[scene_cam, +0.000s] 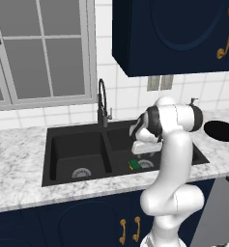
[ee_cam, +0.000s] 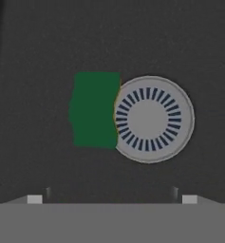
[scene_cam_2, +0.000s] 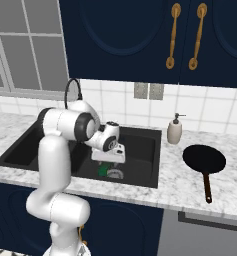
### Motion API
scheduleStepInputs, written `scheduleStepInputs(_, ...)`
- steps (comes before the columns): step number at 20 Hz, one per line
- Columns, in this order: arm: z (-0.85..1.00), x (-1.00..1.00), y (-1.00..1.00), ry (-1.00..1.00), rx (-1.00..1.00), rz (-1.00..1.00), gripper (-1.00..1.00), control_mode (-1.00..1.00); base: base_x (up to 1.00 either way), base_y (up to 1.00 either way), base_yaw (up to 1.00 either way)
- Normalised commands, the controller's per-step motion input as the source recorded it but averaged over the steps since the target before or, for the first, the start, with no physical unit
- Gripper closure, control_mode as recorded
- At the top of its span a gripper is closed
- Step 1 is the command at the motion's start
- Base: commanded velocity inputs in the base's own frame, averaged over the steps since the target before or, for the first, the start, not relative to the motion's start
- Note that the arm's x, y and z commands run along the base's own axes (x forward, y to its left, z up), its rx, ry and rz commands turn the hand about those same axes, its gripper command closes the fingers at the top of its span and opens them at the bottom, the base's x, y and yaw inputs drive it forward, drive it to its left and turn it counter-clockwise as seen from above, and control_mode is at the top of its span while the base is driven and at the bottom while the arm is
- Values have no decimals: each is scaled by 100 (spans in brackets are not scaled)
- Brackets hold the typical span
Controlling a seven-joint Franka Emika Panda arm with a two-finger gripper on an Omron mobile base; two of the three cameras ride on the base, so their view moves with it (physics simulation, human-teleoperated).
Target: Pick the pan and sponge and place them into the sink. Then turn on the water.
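**Sponge in right basin, pan on desk, end effector spread above drain**

Left to right, left base view: window (scene_cam: pixel 38 53) at far left over the marble desk (scene_cam: pixel 14 159). Black double-basin sink (scene_cam: pixel 50 159) set into the desk, left basin with a silver drain (scene_cam: pixel 80 172). Dark gooseneck faucet (scene_cam: pixel 103 103) stands behind the divider between the basins. Sponge (scene_cam: pixel 134 165), green top with a yellow edge, lies on the floor of the right basin, right beside that basin's drain (scene_cam: pixel 146 163). White arm bends over the right basin, hand pointing down above the sponge. Pan (scene_cam: pixel 223 131) sits on the desk right of the sink, partly cut by the frame edge, well apart from the sponge.

Right base view: sink (scene_cam_2: pixel 140 177), sponge (scene_cam_2: pixel 104 169) below the hand next to the drain (scene_cam_2: pixel 115 173). Soap dispenser (scene_cam_2: pixel 174 130) on the desk by the tile wall, right of the sink. Pan (scene_cam_2: pixel 204 159) further right, flat on the desk, handle toward the front edge. Navy upper cabinets (scene_cam_2: pixel 135 35) with gold handles above.

Hand view: sponge (ee_cam: pixel 95 110) left, touching or slightly overlapping the drain (ee_cam: pixel 152 118) rim on the right. End effector (ee_cam: pixel 112 197) hangs above them, tips spread wide apart, nothing between them, not touching the sponge.
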Motion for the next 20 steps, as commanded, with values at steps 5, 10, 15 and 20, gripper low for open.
scheduleStepInputs(5, 100, -49, -71, 0, -6, 0, -100, -100, 0, 0, 0)
scheduleStepInputs(10, 97, -66, -71, 1, -13, 0, -100, -100, 0, 0, 0)
scheduleStepInputs(15, 87, -57, -29, 2, -12, 0, -100, -100, 0, 0, 0)
scheduleStepInputs(20, 56, -45, -22, -2, 0, 0, -100, -100, 0, 0, 0)
